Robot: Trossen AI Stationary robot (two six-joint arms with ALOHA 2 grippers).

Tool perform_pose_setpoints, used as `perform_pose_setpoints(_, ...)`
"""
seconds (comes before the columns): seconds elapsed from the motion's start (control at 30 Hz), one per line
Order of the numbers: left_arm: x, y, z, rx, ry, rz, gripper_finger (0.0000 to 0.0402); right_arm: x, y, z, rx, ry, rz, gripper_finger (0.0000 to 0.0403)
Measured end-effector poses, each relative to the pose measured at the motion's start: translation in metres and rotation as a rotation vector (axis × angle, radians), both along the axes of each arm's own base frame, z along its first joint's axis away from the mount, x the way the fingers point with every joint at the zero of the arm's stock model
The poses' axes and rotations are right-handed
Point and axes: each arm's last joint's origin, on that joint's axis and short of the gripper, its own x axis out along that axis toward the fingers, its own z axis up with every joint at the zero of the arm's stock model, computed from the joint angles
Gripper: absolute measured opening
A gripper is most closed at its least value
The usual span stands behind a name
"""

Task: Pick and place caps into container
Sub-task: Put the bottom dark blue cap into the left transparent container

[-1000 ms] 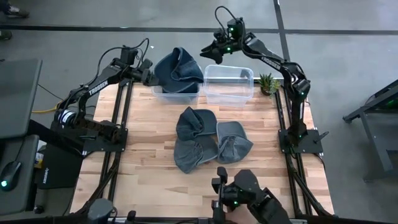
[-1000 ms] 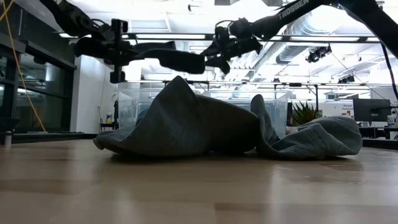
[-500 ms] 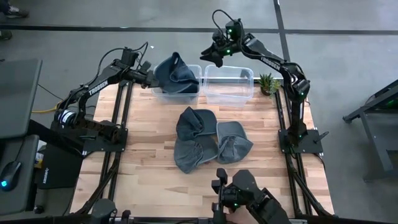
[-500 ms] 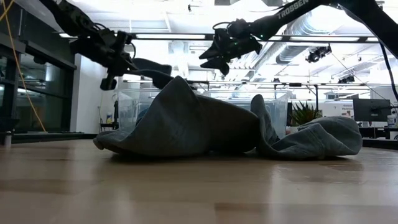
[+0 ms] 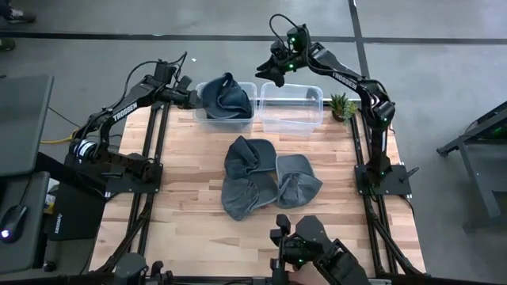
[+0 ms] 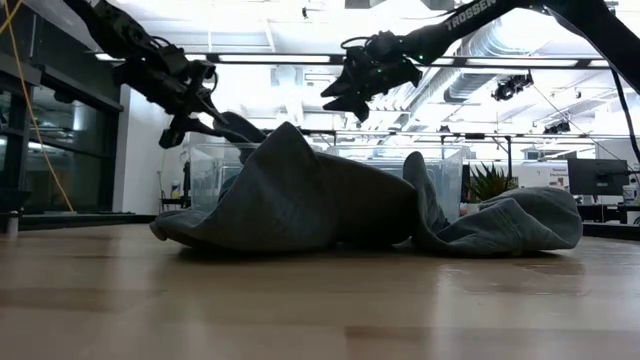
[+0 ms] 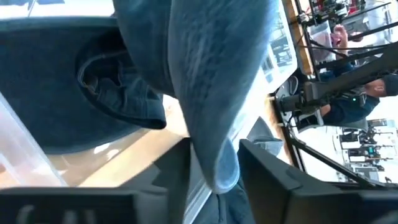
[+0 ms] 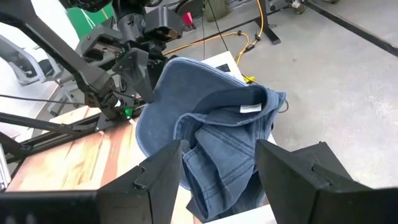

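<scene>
The left gripper (image 5: 190, 98) is letting go of the edge of a dark slate-blue cap (image 5: 224, 96), a soft, crumpled piece of fabric with stitched seams and a small white label, sagging into the left clear bin (image 5: 239, 120). The right gripper (image 5: 270, 70) hovers above the bins with its fingers spread and empty. Three more floppy caps (image 5: 261, 178), blue and grey, lie heaped mid-desk (image 5: 190, 198).

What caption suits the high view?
Left end effector lowers a blue cap into the left bin; three caps wait.
</scene>
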Motion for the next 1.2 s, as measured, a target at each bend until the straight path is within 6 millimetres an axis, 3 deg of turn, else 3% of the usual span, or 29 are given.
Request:
perform_pose_setpoints(0.13, 0.001, 0.002, 0.002, 0.022, -0.009, 0.01, 0.0187, 0.0, 0.0, 0.0, -0.006, 0.001, 0.001, 0.02)
perform_pose_setpoints(0.27, 0.001, 0.005, 0.012, 0.054, -0.002, 0.037, 0.0214, 0.0, 0.0, 0.0, -0.01, 0.002, 0.002, 0.02)
perform_pose_setpoints(0.4, 0.002, 0.01, 0.035, 0.163, 0.043, 0.074, 0.0217, 0.0, 0.0, -0.001, -0.009, 0.009, 0.003, 0.02)
perform_pose_setpoints(0.63, -0.006, 0.014, 0.079, 0.405, 0.33, 0.222, 0.0217, -0.001, 0.001, -0.002, -0.019, 0.017, 0.011, 0.02)
perform_pose_setpoints(0.83, -0.006, 0.013, 0.086, 0.448, 0.323, 0.18, 0.0217, 0.001, 0.003, -0.002, -0.063, 0.013, 0.04, 0.02)
perform_pose_setpoints(1.0, -0.006, 0.011, 0.084, 0.481, 0.348, 0.112, 0.0185, 0.008, 0.009, -0.002, -0.097, 0.011, 0.074, 0.02)
perform_pose_setpoints(1.2, 0.012, 0.0, 0.084, 0.582, 0.347, -0.04, 0.01, 0.013, 0.015, -0.002, -0.111, 0.012, 0.09, 0.02)
